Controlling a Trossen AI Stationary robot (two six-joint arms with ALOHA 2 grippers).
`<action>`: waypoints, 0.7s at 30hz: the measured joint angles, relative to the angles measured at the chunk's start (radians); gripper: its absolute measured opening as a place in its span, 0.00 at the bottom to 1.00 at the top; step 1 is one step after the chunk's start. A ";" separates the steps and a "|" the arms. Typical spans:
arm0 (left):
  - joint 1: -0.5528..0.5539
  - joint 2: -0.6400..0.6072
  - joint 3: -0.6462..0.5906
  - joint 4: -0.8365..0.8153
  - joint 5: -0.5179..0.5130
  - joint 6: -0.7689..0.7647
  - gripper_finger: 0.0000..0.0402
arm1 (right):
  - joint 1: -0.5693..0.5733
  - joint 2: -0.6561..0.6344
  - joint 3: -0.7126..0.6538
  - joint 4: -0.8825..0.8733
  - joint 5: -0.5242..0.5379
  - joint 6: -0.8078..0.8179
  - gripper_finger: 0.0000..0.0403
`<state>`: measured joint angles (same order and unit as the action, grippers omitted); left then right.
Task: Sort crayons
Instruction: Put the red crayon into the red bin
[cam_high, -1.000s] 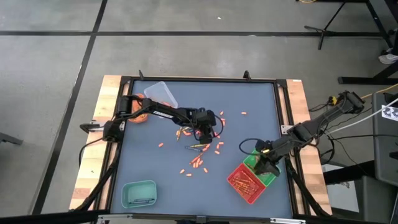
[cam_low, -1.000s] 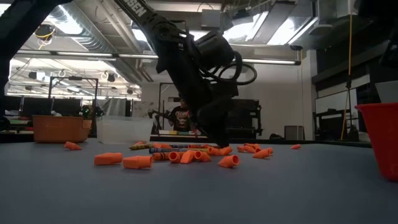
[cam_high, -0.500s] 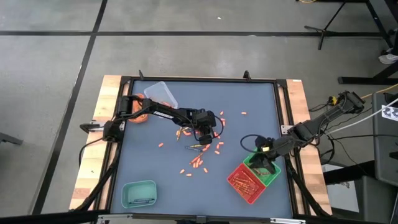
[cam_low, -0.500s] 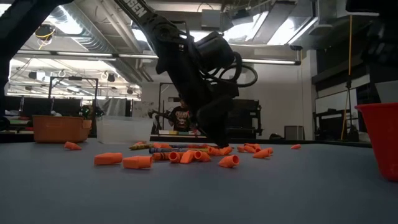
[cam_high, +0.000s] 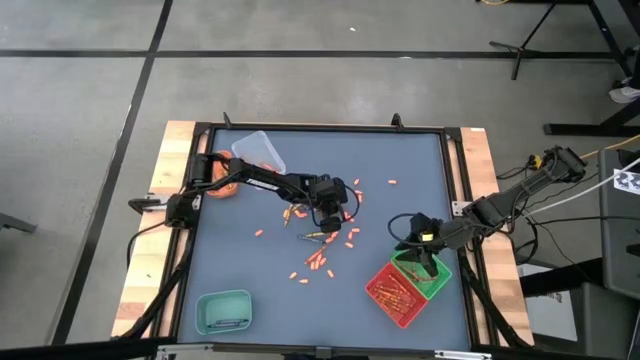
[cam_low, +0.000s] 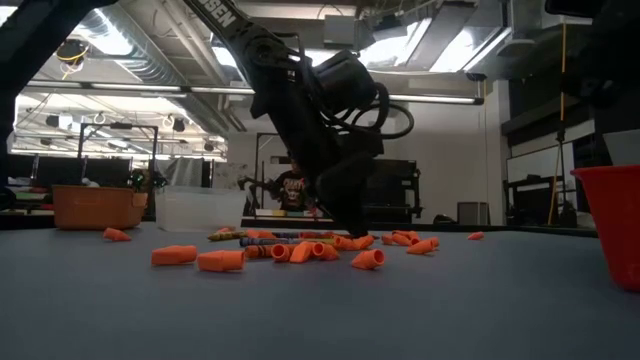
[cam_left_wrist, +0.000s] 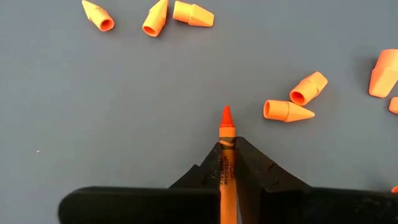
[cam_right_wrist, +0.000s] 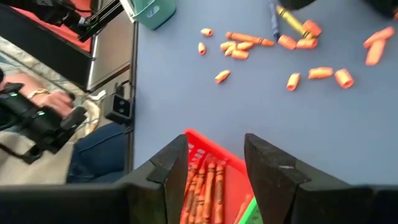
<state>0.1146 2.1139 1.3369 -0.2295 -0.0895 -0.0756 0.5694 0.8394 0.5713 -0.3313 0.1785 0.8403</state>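
The left gripper (cam_left_wrist: 227, 163) is closed on an orange crayon (cam_left_wrist: 226, 134), whose pointed tip sticks out forward past the fingertips (cam_left_wrist: 211, 163) over the blue-grey table mat (cam_left_wrist: 124, 112). Just beyond the tip and off to one side lie two orange cone-shaped caps (cam_left_wrist: 297, 101), with three more (cam_left_wrist: 152, 15) farther ahead, all apart from the crayon. Seen from above, this gripper (cam_high: 328, 216) sits near the middle of the table, among a scatter of orange pieces; a few loose crayons (cam_high: 320, 237) lie just beside it, toward the front edge. From table height it points down onto the mat (cam_low: 352, 225) with the pile close around it.

The right gripper (cam_right_wrist: 214, 163) stands part open and holds nothing, poised over the back of the green tray, beside the red tray (cam_right_wrist: 202, 149) full of orange crayons (cam_right_wrist: 208, 183). In the overhead view it (cam_high: 422, 250) is well to the right of the left gripper, above the green tray (cam_high: 436, 280) and red tray (cam_high: 385, 300). A teal tray (cam_high: 222, 312) sits far off at the front left corner.
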 joint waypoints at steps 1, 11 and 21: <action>0.000 0.000 0.000 0.000 0.000 0.000 0.02 | 0.000 0.000 0.000 0.000 0.014 -0.011 0.38; -0.001 -0.001 -0.001 0.022 0.001 -0.048 0.02 | 0.000 0.000 0.000 0.000 0.127 -0.041 0.38; -0.012 0.004 0.012 0.078 0.006 -0.057 0.02 | 0.000 0.000 0.000 -0.015 0.128 -0.042 0.38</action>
<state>0.1023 2.1181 1.3484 -0.1512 -0.0834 -0.1326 0.5694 0.8398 0.5713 -0.3464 0.3065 0.7986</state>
